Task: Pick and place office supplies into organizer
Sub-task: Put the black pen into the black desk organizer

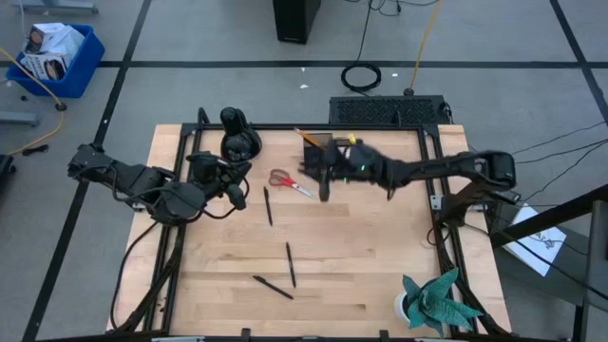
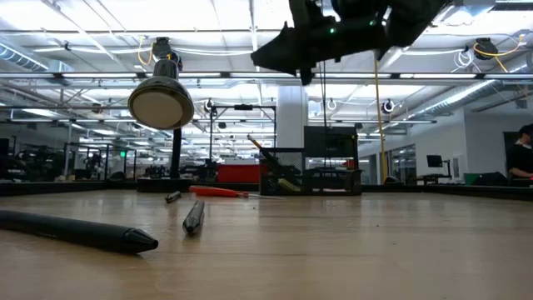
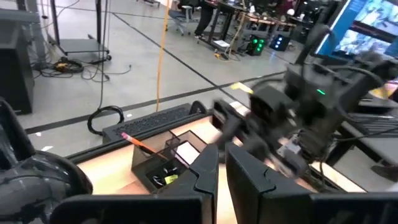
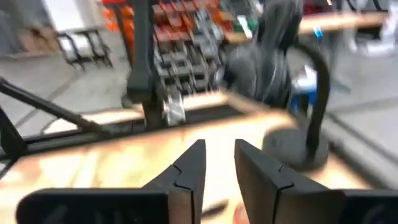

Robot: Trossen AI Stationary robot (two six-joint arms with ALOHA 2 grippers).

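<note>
The black organizer [image 1: 318, 152] stands at the table's far middle. An orange pencil [image 3: 140, 144] sticks up out of it, and a yellow-green bit [image 3: 166, 179] lies in its tray. Red-handled scissors [image 1: 290, 182] lie flat just to its left. Three black pens [image 1: 268, 204] [image 1: 291, 264] [image 1: 273, 287] lie on the wood nearer the front. My right gripper [image 1: 321, 180] hovers well above the table by the organizer's near side [image 2: 266, 54], slightly open with nothing between its fingers [image 4: 193, 168]. My left gripper [image 3: 221, 174] waits above the table's left part [image 1: 237, 190], shut and empty.
A black lamp-like object [image 1: 237, 138] stands at the far left, between the left gripper and the table's far edge. A teal paper plant [image 1: 432, 299] sits at the near right corner. Bare wood lies between the pens and the plant.
</note>
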